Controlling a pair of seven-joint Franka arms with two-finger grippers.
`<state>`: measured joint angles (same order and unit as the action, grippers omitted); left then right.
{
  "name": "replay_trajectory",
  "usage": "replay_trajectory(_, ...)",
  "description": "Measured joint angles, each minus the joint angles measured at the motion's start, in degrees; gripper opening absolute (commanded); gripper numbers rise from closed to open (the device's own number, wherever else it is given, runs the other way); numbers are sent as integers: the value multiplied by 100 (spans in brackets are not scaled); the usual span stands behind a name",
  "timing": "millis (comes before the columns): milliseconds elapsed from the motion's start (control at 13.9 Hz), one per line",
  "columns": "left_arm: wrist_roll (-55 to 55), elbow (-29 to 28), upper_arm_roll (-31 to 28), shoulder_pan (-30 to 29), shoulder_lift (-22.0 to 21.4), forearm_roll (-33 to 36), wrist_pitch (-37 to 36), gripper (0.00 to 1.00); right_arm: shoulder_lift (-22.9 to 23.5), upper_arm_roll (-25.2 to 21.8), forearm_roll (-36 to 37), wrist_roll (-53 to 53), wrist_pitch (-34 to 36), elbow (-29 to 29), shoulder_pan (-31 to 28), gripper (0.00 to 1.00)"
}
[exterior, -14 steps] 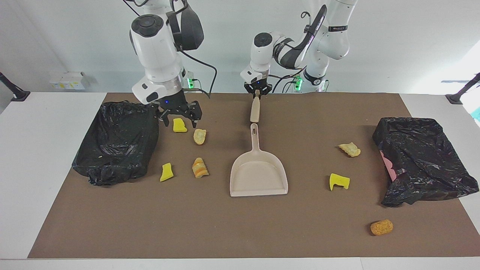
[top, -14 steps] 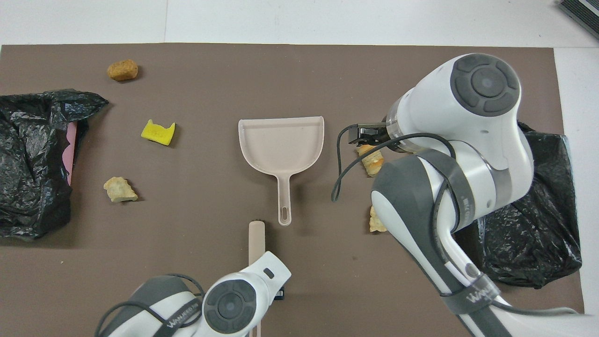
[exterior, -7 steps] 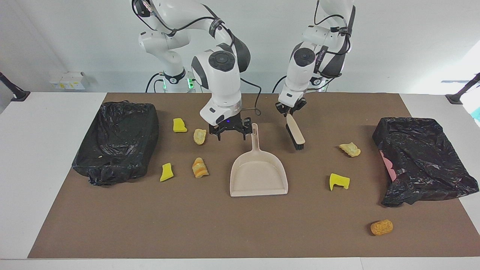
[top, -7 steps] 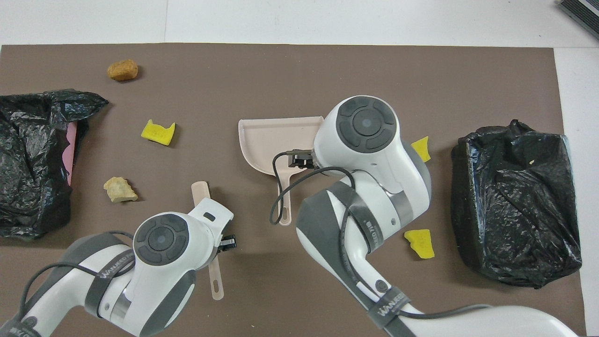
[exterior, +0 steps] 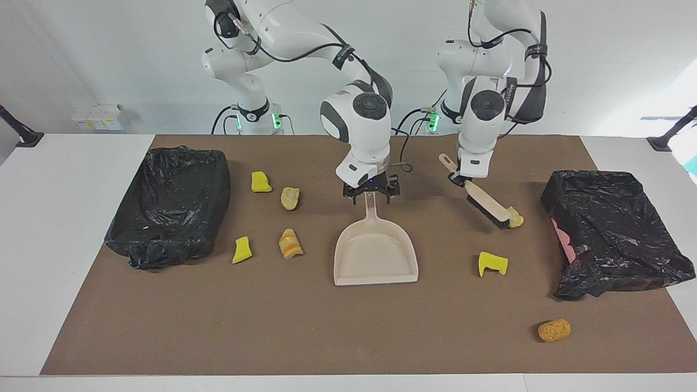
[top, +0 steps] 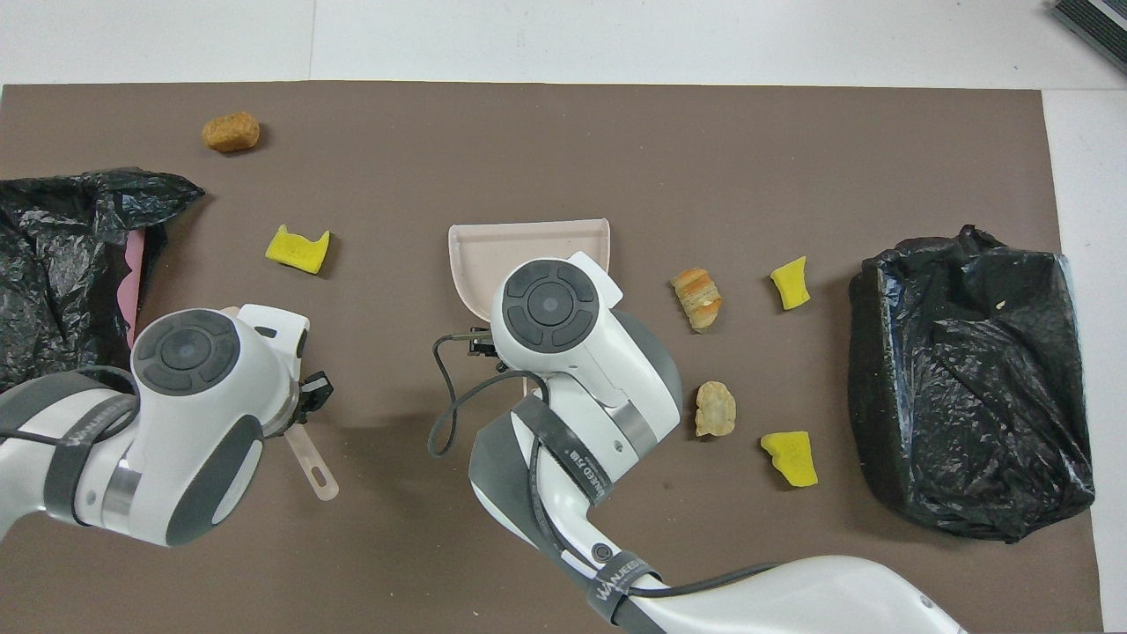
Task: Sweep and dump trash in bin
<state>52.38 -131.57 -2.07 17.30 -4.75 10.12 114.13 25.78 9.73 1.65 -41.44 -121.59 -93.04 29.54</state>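
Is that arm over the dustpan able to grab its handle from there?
Probably yes. The right pincer hangs open directly over the dustpan handle, with nothing between them, and the nearest scraps lie well aside. The brush is off toward the other arm.

High facing view, steep overhead view, both sharing mat (exterior: pixel 305 326)

Brush (exterior: pixel 487 202) bristles in the air over a tan scrap (exterior: pixel 514 220), dustpan (exterior: pixel 375 247) alongside.

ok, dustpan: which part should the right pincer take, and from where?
Probably the handle: narrow, flat on the mat, pointing at the robots. Come straight down; the right pincer is open over it. The dustpan tray looks too wide.
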Motion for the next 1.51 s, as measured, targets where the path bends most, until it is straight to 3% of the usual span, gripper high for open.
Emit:
replay_trajectory(144,-42,0,5,-468,7,42,-187,0,58,-11,0,-1,-94,-93,0,85)
replay_trajectory(288,-729,-53,5,-944,7,61,-240,0,58,-26,-3,-1,-221,-228,-1,52)
replay_trajectory(432,-1541,-144,3,-1315,6,59,-220,0,57,-31,-5,-1,-259,-311,-4,11)
replay_trajectory(505,-1849,-169,4,-1396,5,22,-158,0,56,-32,-5,-1,-264,-324,-9,0)
replay_trajectory(793,-3585,-209,104,-1391,18,-589,267,0,28,-36,28,50,-284,-325,-27,0)
replay_trajectory(1009,-4897,-210,140,-1344,47,-1078,542,0,2,-29,41,704,-290,-317,-20,0)
replay_trajectory(1297,-5085,-146,195,-555,75,-1353,615,0,-180,-43,56,2075,-175,-300,-176,0)
replay_trajectory(1514,-5053,319,192,-336,127,-1391,250,0,-303,-48,57,3734,152,-303,-465,0)
